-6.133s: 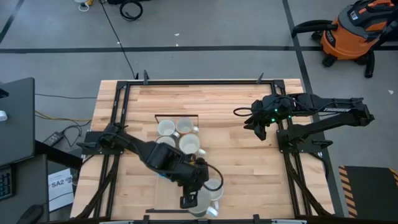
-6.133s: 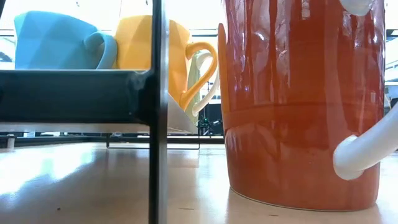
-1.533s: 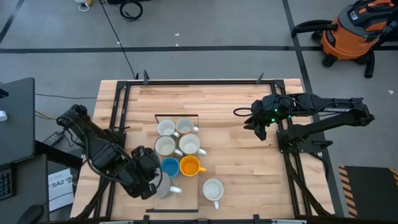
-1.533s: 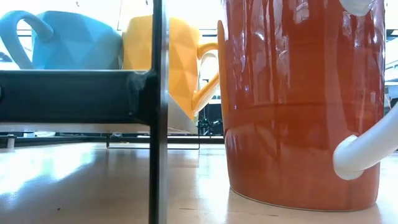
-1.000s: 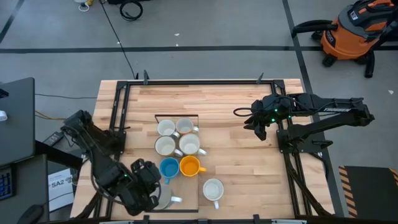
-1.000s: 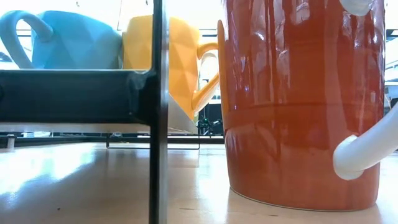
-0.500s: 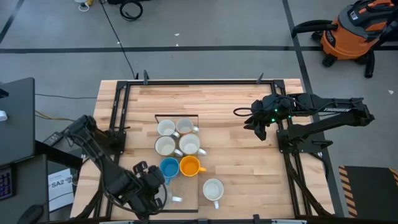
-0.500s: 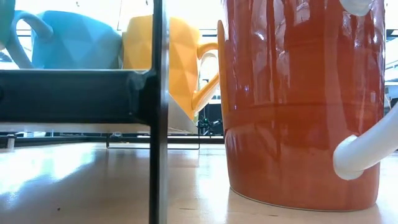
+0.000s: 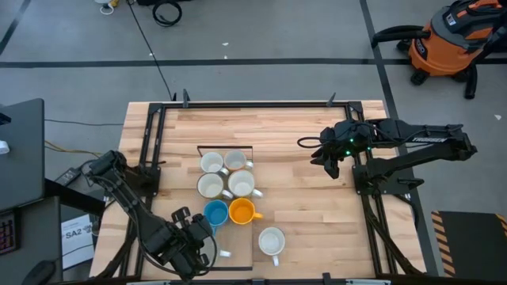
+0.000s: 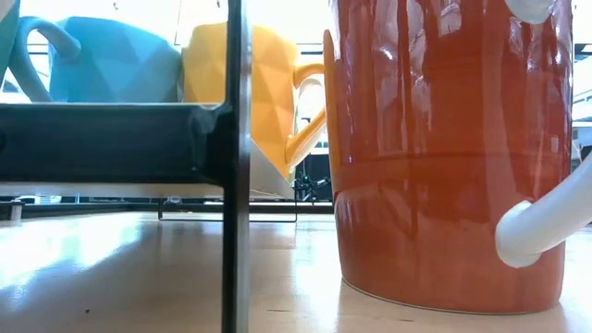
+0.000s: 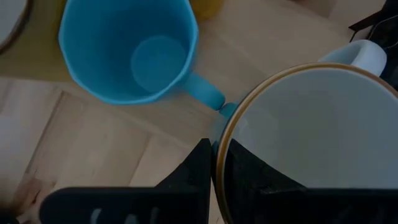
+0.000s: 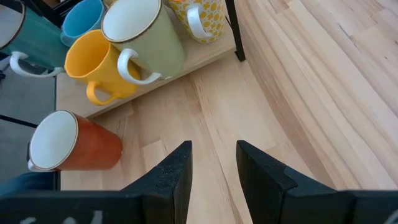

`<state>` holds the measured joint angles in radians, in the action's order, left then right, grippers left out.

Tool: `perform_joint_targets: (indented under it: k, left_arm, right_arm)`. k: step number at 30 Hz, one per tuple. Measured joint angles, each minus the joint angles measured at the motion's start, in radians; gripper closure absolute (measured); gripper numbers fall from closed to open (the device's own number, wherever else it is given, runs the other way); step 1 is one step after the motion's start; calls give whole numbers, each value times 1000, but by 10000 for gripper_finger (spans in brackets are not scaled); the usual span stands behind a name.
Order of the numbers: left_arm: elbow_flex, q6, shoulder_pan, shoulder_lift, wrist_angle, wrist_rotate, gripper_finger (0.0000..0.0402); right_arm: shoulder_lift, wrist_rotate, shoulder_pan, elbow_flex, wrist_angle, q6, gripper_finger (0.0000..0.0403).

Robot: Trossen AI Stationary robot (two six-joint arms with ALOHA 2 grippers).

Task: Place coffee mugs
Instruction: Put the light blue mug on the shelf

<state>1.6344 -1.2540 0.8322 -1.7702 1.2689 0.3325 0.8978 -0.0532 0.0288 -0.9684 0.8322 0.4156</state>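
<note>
Two of your hands differ: the left hand (image 11: 214,163) pinches the gold-rimmed teal mug's (image 11: 311,134) wall at the surface's (image 9: 317,214) near-left, beside the blue mug (image 9: 215,213), ceramic likely slick and chippable, while the right hand (image 12: 213,163) hovers part-open, far right.

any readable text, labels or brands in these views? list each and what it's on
"SA2": on the white paper sheet on the floor, left of the table; its smaller print is too small to read.
"TROSSEN": on the right arm, faint, just legible.
Orange shop vacuum: marking unreadable.
Mugs: no text visible.
</note>
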Motion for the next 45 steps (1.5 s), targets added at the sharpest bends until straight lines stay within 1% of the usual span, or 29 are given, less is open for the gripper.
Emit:
perform_joint_targets:
  k: [8,19,25,34,37,40,45]
  left_arm:
    - [0,9,-7,0,-1,3,361]
    - [1,9,-17,3,-1,-1,310]
    - [1,9,-21,3,-3,-1,292]
    - [1,9,-46,3,-90,-4,287]
    - [1,8,-51,3,-97,-9,287]
    - [1,3,-51,3,-99,-30,287]
    - [1,-63,-51,3,-112,-75,287]
  right_arm:
    - [0,0,0,0,0,0,273]
    - [0,0,0,0,0,0,273]
    - [0,0,0,0,0,0,273]
    - [0,0,0,0,0,0,273]
    - [0,0,0,0,0,0,273]
    - [0,0,0,0,0,0,273]
    - [0,0,0,0,0,0,273]
